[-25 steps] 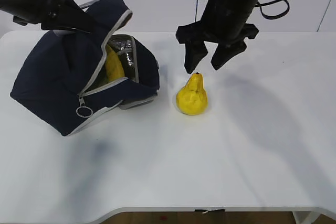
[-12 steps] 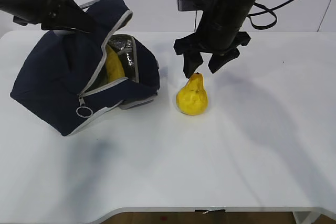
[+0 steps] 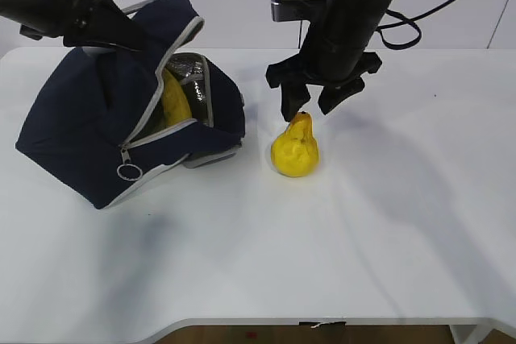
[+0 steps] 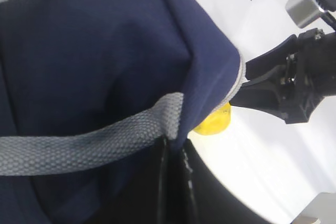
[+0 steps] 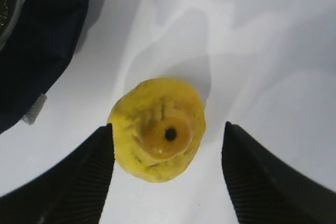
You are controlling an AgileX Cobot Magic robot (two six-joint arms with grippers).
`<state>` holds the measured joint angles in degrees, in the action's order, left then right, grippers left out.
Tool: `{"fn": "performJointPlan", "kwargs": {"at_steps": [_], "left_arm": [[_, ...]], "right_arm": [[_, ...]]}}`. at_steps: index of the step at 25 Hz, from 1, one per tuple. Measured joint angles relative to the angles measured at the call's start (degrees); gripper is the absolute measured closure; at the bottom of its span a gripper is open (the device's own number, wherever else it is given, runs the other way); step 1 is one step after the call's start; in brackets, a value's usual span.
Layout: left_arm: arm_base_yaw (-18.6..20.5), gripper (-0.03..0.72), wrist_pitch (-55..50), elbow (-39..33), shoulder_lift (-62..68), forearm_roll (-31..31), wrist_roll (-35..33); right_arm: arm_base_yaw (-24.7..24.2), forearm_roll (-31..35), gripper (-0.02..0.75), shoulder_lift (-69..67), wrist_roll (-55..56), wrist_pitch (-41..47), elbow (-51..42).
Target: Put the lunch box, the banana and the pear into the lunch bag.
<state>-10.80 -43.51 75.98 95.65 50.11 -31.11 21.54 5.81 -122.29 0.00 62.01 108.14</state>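
The navy lunch bag (image 3: 81,134) lies tilted on the left of the white table with its zipped mouth open toward the right. The banana (image 3: 174,102) shows inside it. My left gripper (image 3: 101,26) is shut on the bag's upper edge by the grey strap (image 4: 94,140) and holds the flap up. The yellow pear (image 3: 295,147) stands upright to the right of the bag. My right gripper (image 3: 310,106) is open just above it, its fingers (image 5: 84,171) on either side of the pear (image 5: 157,129) top. The lunch box is not visible.
The table (image 3: 363,239) is bare white apart from the bag and pear. The zipper's ring pull (image 3: 128,171) hangs at the bag's front. The table's front edge runs along the bottom of the exterior view.
My right gripper has come down and slightly left, from above the pear to level with its stem, still open. The bag, the left gripper and the pear have not moved.
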Motion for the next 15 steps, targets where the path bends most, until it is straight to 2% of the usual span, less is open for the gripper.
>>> {"fn": "performJointPlan", "kwargs": {"at_steps": [15], "left_arm": [[0.00,0.692,-0.96,0.00,0.00,0.00,0.00]], "right_arm": [[0.00,0.47,0.226,-3.41,0.41,0.34,0.00]]}}
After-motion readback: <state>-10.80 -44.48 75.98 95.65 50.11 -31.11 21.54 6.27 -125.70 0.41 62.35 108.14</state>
